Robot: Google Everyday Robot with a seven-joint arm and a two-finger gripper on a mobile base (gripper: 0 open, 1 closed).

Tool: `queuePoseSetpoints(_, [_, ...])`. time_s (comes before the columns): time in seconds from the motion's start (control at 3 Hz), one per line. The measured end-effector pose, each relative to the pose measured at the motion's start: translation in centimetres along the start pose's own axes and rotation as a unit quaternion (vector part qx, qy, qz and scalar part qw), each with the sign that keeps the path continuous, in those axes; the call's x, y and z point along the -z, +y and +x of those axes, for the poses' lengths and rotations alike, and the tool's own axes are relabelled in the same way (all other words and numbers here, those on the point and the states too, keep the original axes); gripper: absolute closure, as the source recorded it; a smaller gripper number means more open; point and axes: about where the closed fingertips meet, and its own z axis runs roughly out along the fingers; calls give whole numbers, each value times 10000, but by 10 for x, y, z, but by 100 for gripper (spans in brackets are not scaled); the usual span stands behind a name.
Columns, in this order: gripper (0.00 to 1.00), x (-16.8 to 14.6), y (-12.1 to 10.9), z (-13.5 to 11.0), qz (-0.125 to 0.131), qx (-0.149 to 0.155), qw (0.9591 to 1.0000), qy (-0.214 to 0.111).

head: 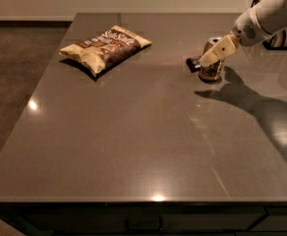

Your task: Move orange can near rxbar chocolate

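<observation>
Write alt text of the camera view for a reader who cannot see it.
The robot's gripper is at the upright orange can, which stands right beside the black rxbar chocolate at the far right of a dark table. A chip bag lies apart at the far left.
</observation>
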Motion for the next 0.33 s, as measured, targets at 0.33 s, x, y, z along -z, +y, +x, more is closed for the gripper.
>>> queuePoseSetpoints(0.33, [0,0,0,0,-1,0,10000,0])
